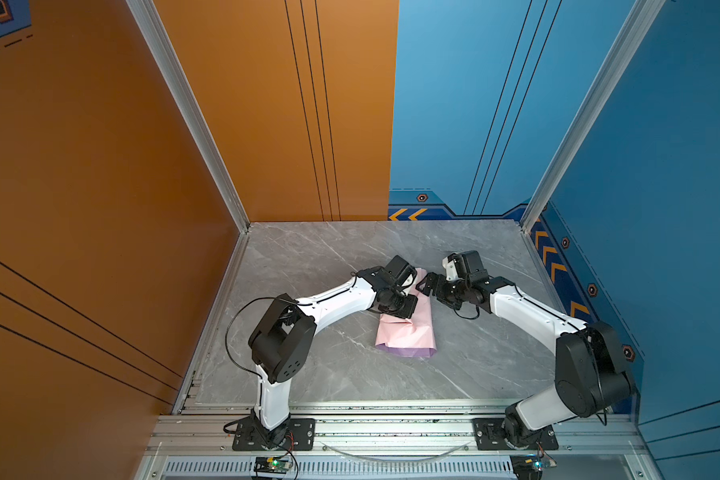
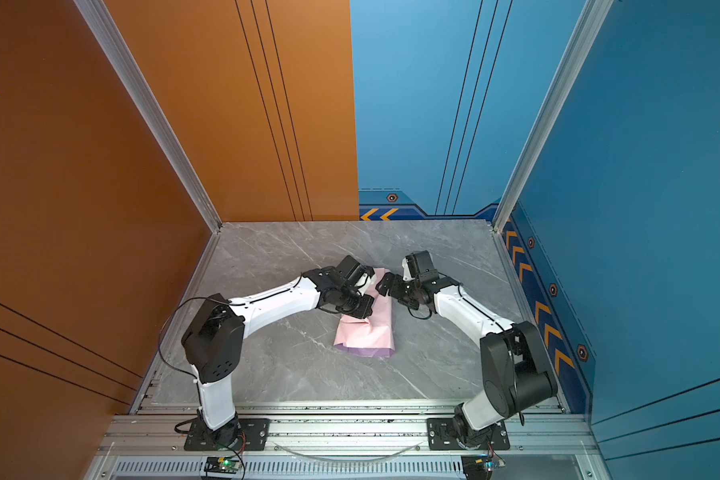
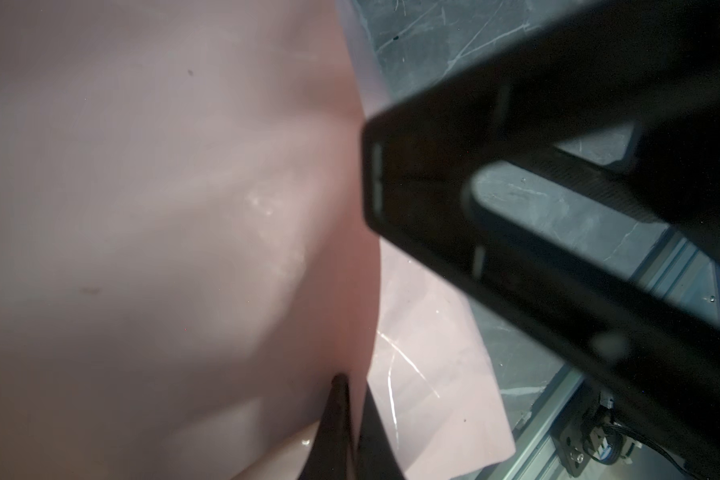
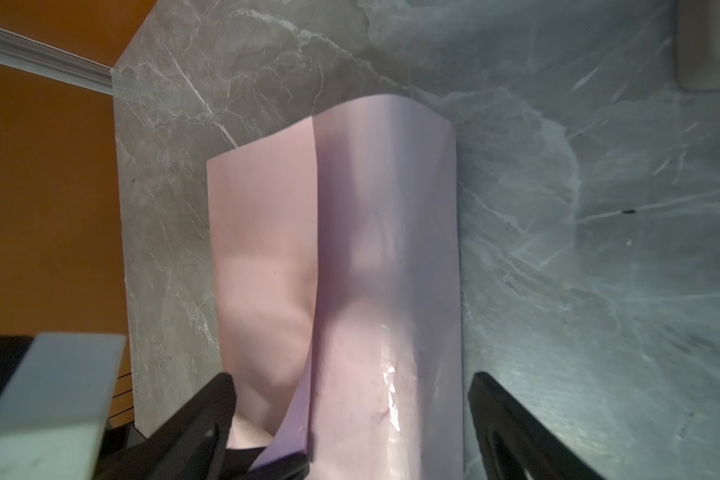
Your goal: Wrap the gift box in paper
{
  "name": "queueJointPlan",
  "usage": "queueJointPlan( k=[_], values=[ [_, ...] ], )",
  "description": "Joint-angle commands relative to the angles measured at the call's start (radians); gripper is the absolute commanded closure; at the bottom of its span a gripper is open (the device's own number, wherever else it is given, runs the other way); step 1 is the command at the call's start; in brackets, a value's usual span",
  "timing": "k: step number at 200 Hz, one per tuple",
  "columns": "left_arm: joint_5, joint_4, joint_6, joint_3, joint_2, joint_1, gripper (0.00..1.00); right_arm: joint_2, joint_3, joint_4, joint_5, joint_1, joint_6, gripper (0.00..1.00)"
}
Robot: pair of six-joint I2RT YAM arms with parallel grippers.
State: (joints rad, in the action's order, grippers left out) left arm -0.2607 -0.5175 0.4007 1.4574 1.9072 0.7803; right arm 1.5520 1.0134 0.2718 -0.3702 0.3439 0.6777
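The paper point(image 1: 408, 334) lay folded lengthwise on the surface point(image 1: 308, 257), its long axis running near to far. The gift box was unseen, probably inside. The left claw point(image 3: 352, 401) was clenched on a fold, while the right claw point(image 4: 352, 380) was released, its jaws wide apart and straddling the far end.

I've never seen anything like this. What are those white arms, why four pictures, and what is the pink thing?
They are one robot's left arm and right arm, each ending in a two-fingered gripper. Two pictures look down on the whole scene; the other two come from cameras on the arms' wrists. On the grey table lies the paper, pink with a lilac side, folded and creased. The left gripper is shut, pinching the paper; the right gripper is open at the paper's far end. No gift box shows; it may lie under the paper.
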Motion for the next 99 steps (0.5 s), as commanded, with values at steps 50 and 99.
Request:
queueJointPlan(
  k=[50,99],
  values=[
    [0.028,-0.060,-0.032,0.038,0.044,0.014,0.87,0.122,0.078,0.072,0.043,0.012,-0.038,0.16],
    [0.023,-0.061,-0.031,0.065,0.015,0.016,0.64,0.152,0.074,0.098,0.103,0.015,-0.053,0.31]
  ],
)
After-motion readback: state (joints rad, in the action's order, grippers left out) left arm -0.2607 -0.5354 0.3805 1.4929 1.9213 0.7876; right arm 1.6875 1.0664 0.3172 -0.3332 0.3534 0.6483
